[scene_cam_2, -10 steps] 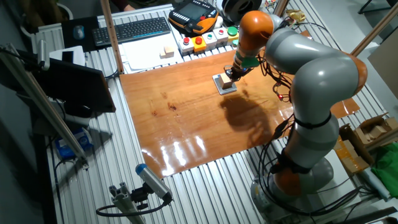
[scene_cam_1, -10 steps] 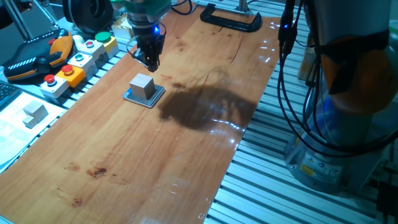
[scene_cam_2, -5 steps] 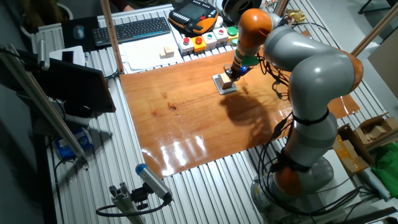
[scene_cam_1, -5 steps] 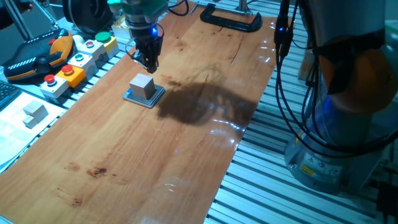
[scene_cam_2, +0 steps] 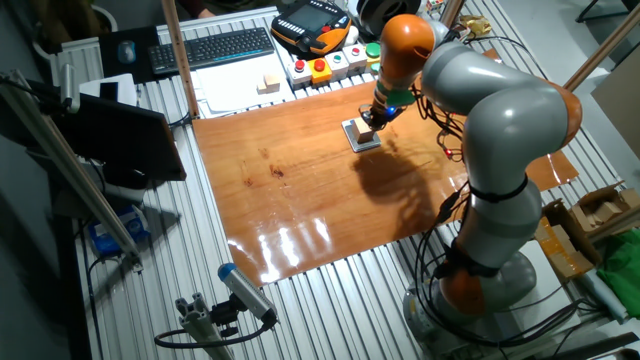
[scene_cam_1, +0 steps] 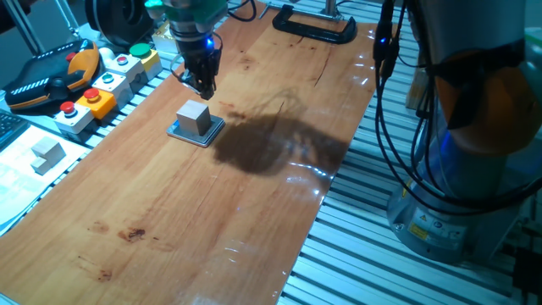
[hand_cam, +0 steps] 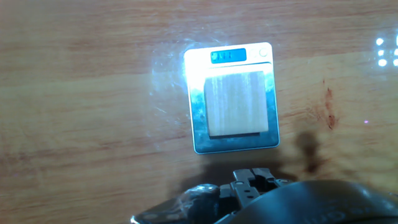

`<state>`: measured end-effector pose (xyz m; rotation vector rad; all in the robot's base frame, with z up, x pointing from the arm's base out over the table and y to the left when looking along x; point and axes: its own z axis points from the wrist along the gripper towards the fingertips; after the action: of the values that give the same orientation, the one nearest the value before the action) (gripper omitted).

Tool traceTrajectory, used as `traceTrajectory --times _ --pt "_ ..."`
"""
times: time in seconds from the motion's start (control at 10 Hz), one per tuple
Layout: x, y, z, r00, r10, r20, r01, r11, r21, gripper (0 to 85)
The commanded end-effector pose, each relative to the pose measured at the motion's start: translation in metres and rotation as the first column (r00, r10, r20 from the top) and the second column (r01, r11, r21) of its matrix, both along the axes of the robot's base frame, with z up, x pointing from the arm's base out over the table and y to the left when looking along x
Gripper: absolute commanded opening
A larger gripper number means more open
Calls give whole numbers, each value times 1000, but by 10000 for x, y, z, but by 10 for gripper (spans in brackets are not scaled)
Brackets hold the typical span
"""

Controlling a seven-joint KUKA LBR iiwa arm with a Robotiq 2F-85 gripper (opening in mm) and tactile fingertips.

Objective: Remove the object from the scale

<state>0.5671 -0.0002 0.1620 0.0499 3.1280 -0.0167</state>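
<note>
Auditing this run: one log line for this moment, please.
tool: above table, beside cube, not touching | cube: on scale | removal: not done

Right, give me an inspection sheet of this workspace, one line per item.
Surface: wooden board on a slatted metal table, with glare patches and the arm's shadow.
Job's things: cube sits on the scale, square to it; the scale's blue display is lit, digits unreadable.
Clutter: a similar pale block on white paper off the board; button boxes, a black clamp, a keyboard.
Gripper: gripper hangs beside the cube, above the board, not touching it; the jaws are shut.
Cables: black cables hang along the robot base.
Surroundings: orange-and-black pendant, a monitor.
</note>
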Motion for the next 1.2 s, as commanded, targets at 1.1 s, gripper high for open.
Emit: traceTrajectory --times 1.1 --pt "157 -7 -43 1000 -21 13 21 1000 18 7"
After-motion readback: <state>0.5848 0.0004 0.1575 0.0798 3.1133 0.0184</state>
